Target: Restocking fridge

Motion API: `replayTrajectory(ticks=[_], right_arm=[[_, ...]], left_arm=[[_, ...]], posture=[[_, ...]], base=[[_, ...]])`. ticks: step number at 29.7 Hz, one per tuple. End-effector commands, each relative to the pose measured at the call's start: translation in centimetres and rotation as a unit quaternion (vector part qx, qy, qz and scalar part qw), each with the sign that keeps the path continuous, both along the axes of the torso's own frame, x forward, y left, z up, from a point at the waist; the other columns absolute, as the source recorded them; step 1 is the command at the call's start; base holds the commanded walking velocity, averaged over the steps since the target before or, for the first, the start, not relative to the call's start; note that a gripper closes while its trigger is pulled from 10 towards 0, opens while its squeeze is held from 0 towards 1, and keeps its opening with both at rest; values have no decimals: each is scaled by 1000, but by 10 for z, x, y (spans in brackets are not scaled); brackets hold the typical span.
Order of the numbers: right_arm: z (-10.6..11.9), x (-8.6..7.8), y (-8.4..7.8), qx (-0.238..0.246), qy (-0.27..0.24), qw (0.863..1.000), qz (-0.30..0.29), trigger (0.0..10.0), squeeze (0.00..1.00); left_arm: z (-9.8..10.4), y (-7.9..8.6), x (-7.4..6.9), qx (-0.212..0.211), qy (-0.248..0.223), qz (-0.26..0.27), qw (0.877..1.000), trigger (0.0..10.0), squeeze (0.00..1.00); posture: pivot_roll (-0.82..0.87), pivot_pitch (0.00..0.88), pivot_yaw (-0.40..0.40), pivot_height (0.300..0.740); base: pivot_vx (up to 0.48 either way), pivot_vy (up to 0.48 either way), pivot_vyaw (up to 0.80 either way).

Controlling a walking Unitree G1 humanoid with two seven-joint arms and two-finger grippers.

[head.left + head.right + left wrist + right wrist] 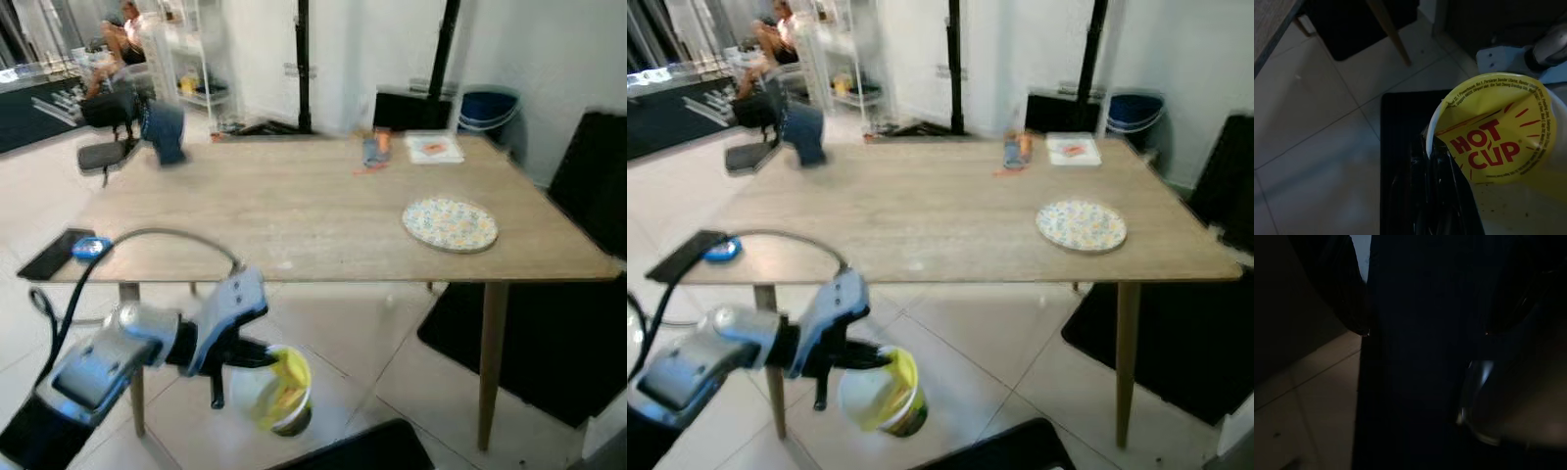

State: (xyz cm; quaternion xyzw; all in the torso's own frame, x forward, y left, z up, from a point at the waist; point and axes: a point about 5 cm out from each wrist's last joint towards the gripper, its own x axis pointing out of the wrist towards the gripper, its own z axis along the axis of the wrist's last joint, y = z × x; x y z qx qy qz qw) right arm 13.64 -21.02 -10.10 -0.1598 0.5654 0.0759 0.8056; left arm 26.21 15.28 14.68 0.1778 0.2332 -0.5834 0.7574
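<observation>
A white instant-noodle cup (279, 392) with a yellow "HOT CUP" lid (1496, 132) hangs tilted in front of the wooden table's (294, 211) near edge, above the tiled floor. My left gripper (257, 360) is shut on the cup's rim, and its black fingers (1432, 196) pinch the edge beside the partly peeled lid. The silver left arm (108, 357) reaches in from the lower left. The right wrist view is very dark, with only dim floor tiles (1308, 391) and dark shapes to make out.
On the table lie a patterned plate (450, 223), a white packet (435, 148), a small orange and blue item (374, 150), a blue object (164, 131), a black phone (57, 253) and a blue disc (90, 248). A person (122, 39) sits far back left. Dark furniture (588, 196) stands on the right.
</observation>
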Motion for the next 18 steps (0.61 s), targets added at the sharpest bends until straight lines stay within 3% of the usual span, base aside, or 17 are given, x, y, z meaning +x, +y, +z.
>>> replayTrajectory(ticks=[1, 2, 4, 5, 8, 9, 10, 11, 14, 18], right_arm=[[-2, -3, 6, 11, 3, 1000, 2, 10000, 0], [-2, -3, 6, 11, 3, 1000, 2, 10000, 0], [-2, -3, 6, 11, 4, 1000, 1, 10000, 0], [-2, -3, 6, 11, 4, 1000, 1, 10000, 0], [-2, -4, 5, 11, 4, 1000, 1, 10000, 0], [-2, -4, 5, 11, 4, 1000, 1, 10000, 0], [-2, -4, 5, 11, 4, 1000, 2, 10000, 0], [-2, -4, 5, 11, 4, 1000, 2, 10000, 0], [-2, -4, 5, 10, 4, 1000, 2, 10000, 0], [-2, -4, 5, 11, 4, 1000, 2, 10000, 0]], left_arm=[[-28, 1, 0, 20, 24, 29, 999, 10000, 0], [-28, 1, 0, 20, 24, 29, 999, 10000, 0], [-52, 5, 0, 36, 44, 61, 996, 10000, 0], [-52, 5, 0, 36, 44, 61, 996, 10000, 0], [-88, 14, 0, 57, 72, 128, 987, 10000, 0], [-88, 14, 0, 57, 72, 128, 987, 10000, 0], [-110, 23, 0, 75, 80, 177, 978, 10000, 0], [-118, 26, 0, 79, 81, 198, 974, 10000, 0], [-131, 32, 4, 82, 67, 254, 962, 10000, 0], [-150, 45, 3, 82, 60, 348, 932, 10000, 0]], posture=[[-13, 5, 16, 740], [-13, 5, 16, 740], [-14, 5, 16, 740], [-14, 5, 16, 740], [-14, 5, 15, 740], [-14, 5, 15, 740], [-14, 5, 15, 740], [-14, 5, 15, 740], [-13, 6, 13, 740], [-15, 7, 14, 740]], base=[[0, 0, 0], [0, 0, 0], [0, 0, 0], [0, 0, 0], [0, 0, 0], [0, 0, 0], [0, 0, 0], [0, 0, 0], [0, 0, 0], [0, 0, 0]])
